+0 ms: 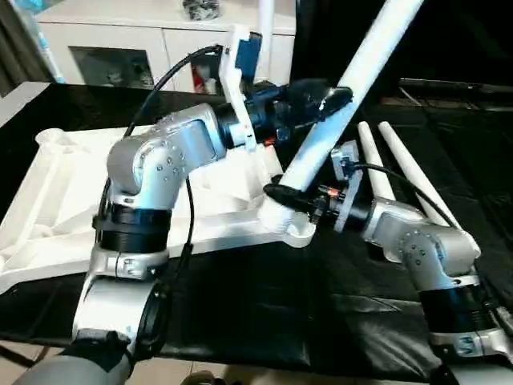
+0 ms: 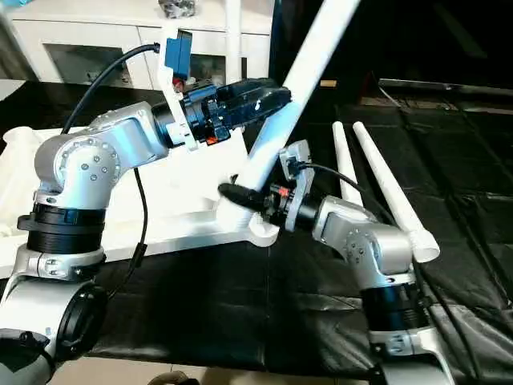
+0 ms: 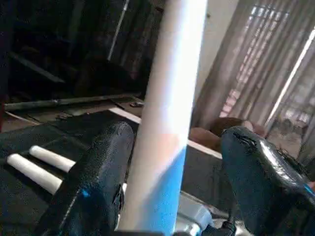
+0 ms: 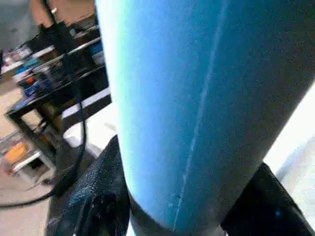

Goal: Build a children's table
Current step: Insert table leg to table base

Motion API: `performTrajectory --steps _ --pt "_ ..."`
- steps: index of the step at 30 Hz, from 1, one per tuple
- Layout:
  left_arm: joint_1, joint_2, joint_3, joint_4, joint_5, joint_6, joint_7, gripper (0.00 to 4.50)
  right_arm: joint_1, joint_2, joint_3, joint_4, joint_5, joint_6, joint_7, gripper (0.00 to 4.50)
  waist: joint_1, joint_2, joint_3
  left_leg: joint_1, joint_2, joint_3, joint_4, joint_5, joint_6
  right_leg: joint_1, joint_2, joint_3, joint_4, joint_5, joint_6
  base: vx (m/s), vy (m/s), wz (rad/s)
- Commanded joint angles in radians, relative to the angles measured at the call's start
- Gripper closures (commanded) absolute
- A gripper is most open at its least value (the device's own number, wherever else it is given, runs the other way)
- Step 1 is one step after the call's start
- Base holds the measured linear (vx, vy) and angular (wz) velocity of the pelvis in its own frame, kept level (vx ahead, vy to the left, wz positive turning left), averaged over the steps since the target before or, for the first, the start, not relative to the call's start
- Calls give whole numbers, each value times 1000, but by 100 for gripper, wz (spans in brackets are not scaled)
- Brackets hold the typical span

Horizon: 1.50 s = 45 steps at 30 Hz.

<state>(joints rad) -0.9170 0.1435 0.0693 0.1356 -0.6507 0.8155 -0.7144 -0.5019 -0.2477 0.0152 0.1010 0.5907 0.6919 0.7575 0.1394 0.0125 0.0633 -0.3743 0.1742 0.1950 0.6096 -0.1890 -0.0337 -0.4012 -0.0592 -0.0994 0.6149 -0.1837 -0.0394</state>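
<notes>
— While the table top (image 1: 56, 192) lies ribbed side up on the black mat (image 1: 264, 313), off to the outer side of the left gripper (image 1: 333, 98), what is that gripper doing?

— It reaches across the top and brackets the tilted leg (image 1: 341, 96) partway up. From its wrist camera one finger (image 3: 96, 182) sits against the tube, the other stands a little off it — so the jaws are parted around the leg, not pinched on it.

— And the lower end of that leg?

— It meets the round corner socket (image 1: 292, 228) at the top's near corner, just below the right gripper (image 1: 280, 195). That gripper's fingers press the tube from both sides, clamped just above the socket.

— Anything beyond the right gripper?

— Two spare legs (image 1: 401, 172) lie side by side on the mat, just past it. A white cabinet (image 1: 112, 40) stands behind the table top.
</notes>
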Motion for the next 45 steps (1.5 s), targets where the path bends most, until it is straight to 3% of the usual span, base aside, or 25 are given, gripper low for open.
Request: performTrajectory --steps 1,7,8,11,12,16,17,20,22,23,24,32,34,35,37,45 --pt "-17 10 39 20 10 -34 17 127 -4 0 -24 13 -19 -28 -22 256 -5 -6 -86 11 58 -33 -54 -45 39 63 -96 63 -72 -173 -135 0 0 0" --pt "33 124 -17 52 122 -86 -14 127 6 -26 -10 49 -107 -116 -57 256 -10 -5 -85 13 55 -33 -57 -49 25 60 -93 64 -72 -189 -105 0 0 0" --pt "49 153 -46 55 154 -104 -30 127 9 -29 -11 57 -119 -124 -73 256 -11 -11 -85 14 56 -32 -58 -51 23 61 -94 65 -72 -188 -104 0 0 0" --pt "101 238 -150 81 255 -191 -97 127 23 -43 -4 78 -166 -164 -112 256 -11 -5 -85 16 58 -32 -60 -48 19 57 -95 67 -70 -195 -98 0 0 0" --pt "111 249 -167 88 269 -203 -111 127 27 -44 -1 78 -173 -169 -115 256 -10 -10 -85 16 59 -32 -60 -46 19 57 -96 68 -69 -193 -95 0 0 0" --pt "160 295 -269 134 361 -304 -182 127 44 -43 4 86 -201 -195 -122 256 -9 -10 -85 16 60 -32 -62 -49 18 57 -100 68 -67 -187 -107 0 0 0" --pt "172 305 -299 148 389 -343 -202 127 47 -39 2 88 -205 -201 -125 256 -8 -14 -83 16 60 -32 -63 -54 21 57 -101 69 -71 -198 -106 0 0 0" --pt "193 317 -352 178 439 -402 -230 127 51 -35 4 85 -211 -212 -130 256 -11 -11 -83 15 60 -31 -63 -61 18 57 -102 70 -69 -203 -102 0 0 0" --pt "213 315 -385 202 463 -435 -244 127 61 -32 5 72 -215 -220 -135 256 -12 4 -84 16 61 -32 -62 -65 13 55 -102 70 -69 -191 -112 0 0 0" --pt "218 314 -391 209 468 -441 -247 127 64 -31 5 68 -216 -222 -137 256 -15 2 -84 17 60 -31 -62 -74 11 55 -100 70 -72 -183 -114 0 0 0" --pt "230 310 -411 237 490 -472 -258 127 77 -29 5 56 -222 -227 -140 256 -13 7 -86 17 61 -33 -62 -76 9 57 -101 70 -69 -171 -121 0 0 0" --pt "236 310 -450 338 561 -561 -271 127 111 -39 17 25 -233 -227 -131 256 -31 4 -84 15 60 -35 -64 -107 7 63 -102 68 -73 -173 -138 0 0 0" --pt "237 312 -449 348 564 -566 -271 127 116 -39 22 20 -235 -228 -127 256 -33 5 -84 16 61 -34 -63 -109 8 62 -102 69 -73 -174 -144 0 0 0" --pt "238 312 -450 354 567 -567 -279 127 120 -39 24 12 -234 -227 -127 256 -33 10 -84 16 60 -35 -63 -110 8 62 -102 68 -71 -172 -148 0 0 0" --pt "242 315 -455 354 570 -563 -291 127 123 -38 26 6 -232 -224 -125 256 -37 6 -84 16 60 -35 -63 -111 11 62 -100 68 -73 -163 -151 0 0 0" --pt "252 310 -461 376 592 -571 -314 127 134 -38 37 -7 -236 -216 -118 256 -43 7 -82 16 61 -35 -64 -119 16 63 -102 68 -74 -178 -161 0 0 0"
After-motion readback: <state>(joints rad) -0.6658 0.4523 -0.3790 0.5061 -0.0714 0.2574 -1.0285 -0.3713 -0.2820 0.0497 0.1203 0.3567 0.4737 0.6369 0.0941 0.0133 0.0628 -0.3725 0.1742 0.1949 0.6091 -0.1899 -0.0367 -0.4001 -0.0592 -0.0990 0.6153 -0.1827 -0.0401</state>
